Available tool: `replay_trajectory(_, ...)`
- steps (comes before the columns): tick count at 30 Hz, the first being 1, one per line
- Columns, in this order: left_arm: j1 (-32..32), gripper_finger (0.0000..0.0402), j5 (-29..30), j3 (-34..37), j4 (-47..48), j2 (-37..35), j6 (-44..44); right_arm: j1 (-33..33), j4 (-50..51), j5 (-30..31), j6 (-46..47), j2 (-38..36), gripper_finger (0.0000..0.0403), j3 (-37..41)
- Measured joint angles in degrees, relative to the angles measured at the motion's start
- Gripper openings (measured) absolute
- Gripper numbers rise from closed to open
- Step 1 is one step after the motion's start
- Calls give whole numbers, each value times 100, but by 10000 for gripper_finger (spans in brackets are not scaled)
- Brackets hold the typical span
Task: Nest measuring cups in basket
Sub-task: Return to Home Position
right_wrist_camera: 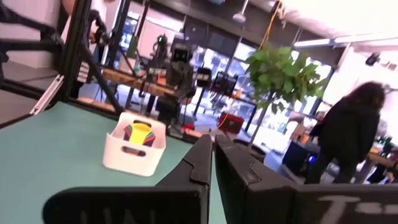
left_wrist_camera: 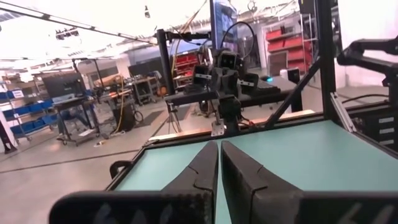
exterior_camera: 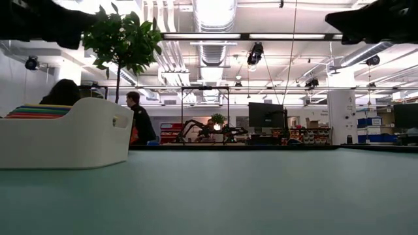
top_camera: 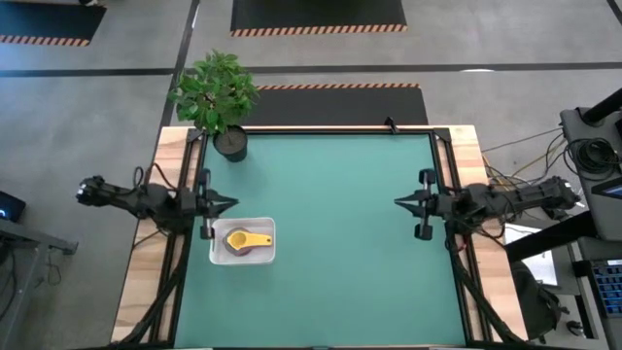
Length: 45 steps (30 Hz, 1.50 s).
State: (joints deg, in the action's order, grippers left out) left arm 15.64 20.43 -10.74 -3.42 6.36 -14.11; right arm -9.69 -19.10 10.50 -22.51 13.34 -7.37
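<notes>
Left arm (top_camera: 146, 198), right arm (top_camera: 507, 199): jaws closed.

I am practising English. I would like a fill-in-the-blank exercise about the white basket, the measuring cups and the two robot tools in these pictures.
1. In the high view, the topmost plastic measuring cup in the small white rectangular basket is ____ in colour.
2. The left tool and the right tool both have their fingers ____.
3. The basket stands much nearer the ____ of the two tools.

Missing words: yellow; shut; left.
</notes>
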Motion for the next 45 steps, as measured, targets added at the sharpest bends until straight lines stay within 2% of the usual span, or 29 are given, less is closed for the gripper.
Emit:
replay_trajectory(6, 0, 0, 16, 442, -81, -646, 2, 0, 252, 4, -241, -551, 9, 164)
replay_trajectory(13, -17, 0, 144, 744, -520, -628, 19, 0, 831, 5, -483, -1318, 9, 288)
replay_trajectory(20, -17, 0, -17, 1014, -1202, -639, 45, 0, 938, -52, -531, -1305, 9, 564)
replay_trajectory(27, -17, 0, -39, 1016, -974, -637, 24, -2, 1114, -497, -444, -1262, 8, 662)
replay_trajectory(36, -17, 0, 0, 970, -937, -554, 131, 0, 1297, 316, -200, -1171, 9, 664)
replay_trajectory(45, -17, 0, 0, 968, -936, -510, 131, 0, 1293, 308, -148, -1171, 9, 668)
